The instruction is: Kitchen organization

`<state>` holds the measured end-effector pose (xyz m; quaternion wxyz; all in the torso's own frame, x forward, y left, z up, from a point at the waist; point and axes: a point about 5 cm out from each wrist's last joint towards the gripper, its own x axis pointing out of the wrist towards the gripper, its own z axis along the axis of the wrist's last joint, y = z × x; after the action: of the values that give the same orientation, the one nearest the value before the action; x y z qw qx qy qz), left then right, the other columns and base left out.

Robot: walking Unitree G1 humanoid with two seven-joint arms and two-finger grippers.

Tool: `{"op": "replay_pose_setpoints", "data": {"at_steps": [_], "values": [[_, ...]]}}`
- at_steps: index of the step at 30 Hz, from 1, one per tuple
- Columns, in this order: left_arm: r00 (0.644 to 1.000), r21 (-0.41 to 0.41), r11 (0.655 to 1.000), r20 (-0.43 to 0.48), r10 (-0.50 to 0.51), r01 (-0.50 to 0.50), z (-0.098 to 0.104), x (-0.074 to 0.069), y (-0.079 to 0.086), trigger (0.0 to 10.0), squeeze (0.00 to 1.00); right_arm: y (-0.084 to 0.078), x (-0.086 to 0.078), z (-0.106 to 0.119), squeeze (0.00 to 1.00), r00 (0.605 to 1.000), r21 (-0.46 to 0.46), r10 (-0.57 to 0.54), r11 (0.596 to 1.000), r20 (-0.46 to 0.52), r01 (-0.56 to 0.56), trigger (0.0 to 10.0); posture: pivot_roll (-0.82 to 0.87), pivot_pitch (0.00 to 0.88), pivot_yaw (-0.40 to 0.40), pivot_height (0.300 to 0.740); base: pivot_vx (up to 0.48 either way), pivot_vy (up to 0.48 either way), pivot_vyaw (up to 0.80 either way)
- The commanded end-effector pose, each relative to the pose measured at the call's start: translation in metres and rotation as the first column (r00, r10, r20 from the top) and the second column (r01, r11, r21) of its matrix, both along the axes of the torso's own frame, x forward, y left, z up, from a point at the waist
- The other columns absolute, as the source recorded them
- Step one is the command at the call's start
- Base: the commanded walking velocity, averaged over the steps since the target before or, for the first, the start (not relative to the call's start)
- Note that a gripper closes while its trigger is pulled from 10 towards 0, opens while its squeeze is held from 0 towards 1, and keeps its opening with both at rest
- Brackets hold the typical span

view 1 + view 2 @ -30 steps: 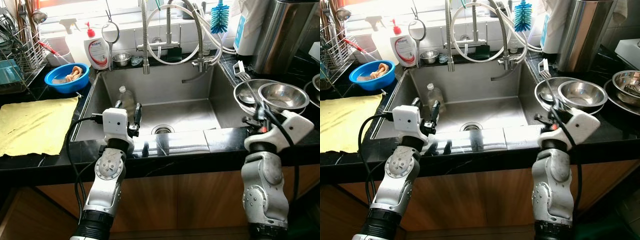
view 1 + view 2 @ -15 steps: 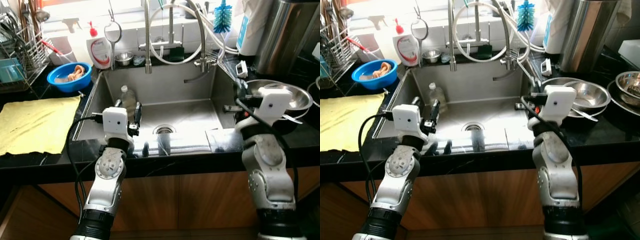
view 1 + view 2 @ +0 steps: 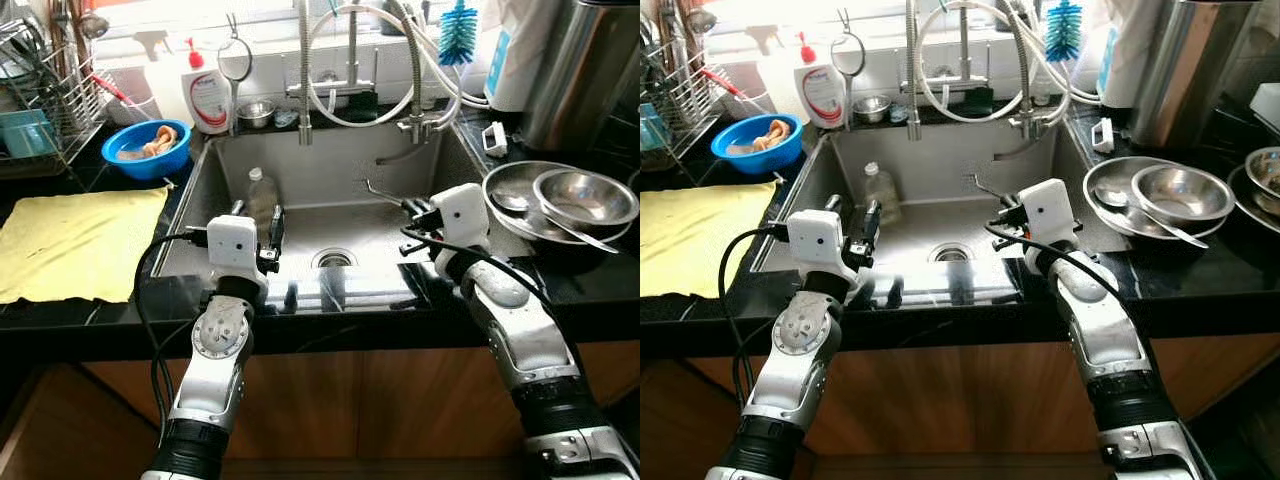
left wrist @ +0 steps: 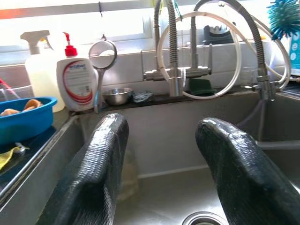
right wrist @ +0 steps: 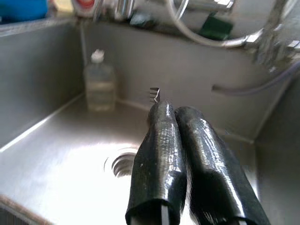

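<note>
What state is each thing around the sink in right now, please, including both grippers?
Left gripper: open, empty, over the sink's front edge.
Right gripper: shut on a fork, held over the sink.
Bottle: capped, upright in the sink.
Sink: unfilled, drain uncovered.
Blue bowl: holding food scraps.
Yellow cloth: spread flat on the counter.
Steel bowls: nested, utensils inside.

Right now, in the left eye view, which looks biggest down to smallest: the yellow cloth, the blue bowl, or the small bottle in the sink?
1. yellow cloth, clearly largest
2. blue bowl
3. small bottle, the smallest, though it sits lower in the sink
</note>
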<state>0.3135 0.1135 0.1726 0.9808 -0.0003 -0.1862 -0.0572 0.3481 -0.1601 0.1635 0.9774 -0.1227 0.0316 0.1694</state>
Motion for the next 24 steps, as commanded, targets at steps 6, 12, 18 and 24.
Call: {"op": "replay_pose_setpoints", "data": {"at_steps": [6,12,18,24], "values": [[1.0,0.013,1.0,-0.009,0.014,-0.014,-0.003,-0.002,0.002,10.0,0.0,-0.001,0.003,-0.006,0.0,0.999,-0.043,-0.013,0.999,-0.049,0.01,10.0,-0.15,0.0,0.066,0.74,0.0,0.0,0.0],[1.0,0.017,1.0,-0.011,0.011,-0.011,-0.003,-0.002,0.004,10.0,0.0,0.0,0.003,-0.01,0.0,0.997,-0.04,-0.029,0.999,-0.067,0.026,10.0,-0.15,0.0,0.073,0.74,0.0,0.0,0.0],[1.0,0.02,1.0,-0.012,0.009,-0.009,-0.003,-0.002,0.004,10.0,0.0,-0.002,0.005,-0.015,0.0,0.994,-0.047,-0.067,0.997,-0.091,0.063,10.0,-0.14,0.0,0.074,0.74,0.0,0.0,0.0],[1.0,0.022,1.0,-0.015,0.013,-0.012,-0.003,-0.003,0.005,10.0,0.0,-0.005,0.004,-0.013,0.93,0.993,-0.035,-0.087,0.996,-0.078,0.084,10.0,-0.14,0.0,0.078,0.74,0.0,0.0,0.0]]}}
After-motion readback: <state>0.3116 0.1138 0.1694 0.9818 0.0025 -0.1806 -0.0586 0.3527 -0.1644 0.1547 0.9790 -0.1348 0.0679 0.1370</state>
